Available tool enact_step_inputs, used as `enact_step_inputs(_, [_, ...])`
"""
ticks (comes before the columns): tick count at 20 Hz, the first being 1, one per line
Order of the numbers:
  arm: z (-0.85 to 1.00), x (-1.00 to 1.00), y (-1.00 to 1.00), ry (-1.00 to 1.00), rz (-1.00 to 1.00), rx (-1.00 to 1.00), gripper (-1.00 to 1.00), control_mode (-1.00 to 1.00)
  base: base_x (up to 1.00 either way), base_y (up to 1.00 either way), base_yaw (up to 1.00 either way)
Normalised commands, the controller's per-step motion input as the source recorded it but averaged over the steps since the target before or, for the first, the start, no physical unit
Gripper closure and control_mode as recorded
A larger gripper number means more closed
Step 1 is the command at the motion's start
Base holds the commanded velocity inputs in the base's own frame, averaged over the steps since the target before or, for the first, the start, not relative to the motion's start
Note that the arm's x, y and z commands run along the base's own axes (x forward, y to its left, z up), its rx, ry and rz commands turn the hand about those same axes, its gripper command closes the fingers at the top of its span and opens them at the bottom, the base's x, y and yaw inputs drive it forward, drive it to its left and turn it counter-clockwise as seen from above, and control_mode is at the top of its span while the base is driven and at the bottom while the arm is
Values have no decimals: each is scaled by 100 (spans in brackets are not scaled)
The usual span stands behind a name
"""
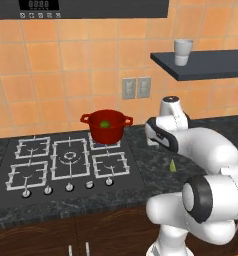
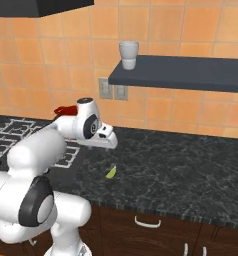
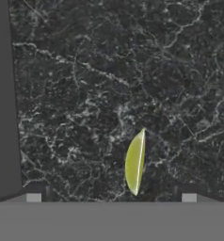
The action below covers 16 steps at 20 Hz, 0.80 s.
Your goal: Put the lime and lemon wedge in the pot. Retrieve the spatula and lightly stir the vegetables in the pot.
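Lemon wedge point(image 3: 135, 162) lies on the dark marbled counter point(image 2: 181, 165), right of the stove point(image 1: 66, 160), well apart from the red pot point(image 1: 106, 127). Lime point(image 1: 105, 124) sits inside the pot on a back burner. Arm is folded low, elbow bulging toward the cameras, wrist bent so the hand points down at the counter above the wedge. Gripper point(image 3: 111, 197) spread wide, holding nothing; wedge sits between the two fingertips in hand view, no contact. Pale cup point(image 2: 128, 55) on the wall shelf point(image 2: 191, 72).
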Motion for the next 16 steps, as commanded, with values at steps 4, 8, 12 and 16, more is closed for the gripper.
enact_step_inputs(4, [-74,-16,-17,25,-2,0,-100,-100,0,0,0])
enact_step_inputs(8, [-63,0,-3,14,0,0,-100,-100,0,0,0])
enact_step_inputs(12, [-58,0,-32,7,-1,0,-100,-100,0,0,0])
enact_step_inputs(16, [-47,3,-40,6,-1,0,-100,-100,0,0,0])
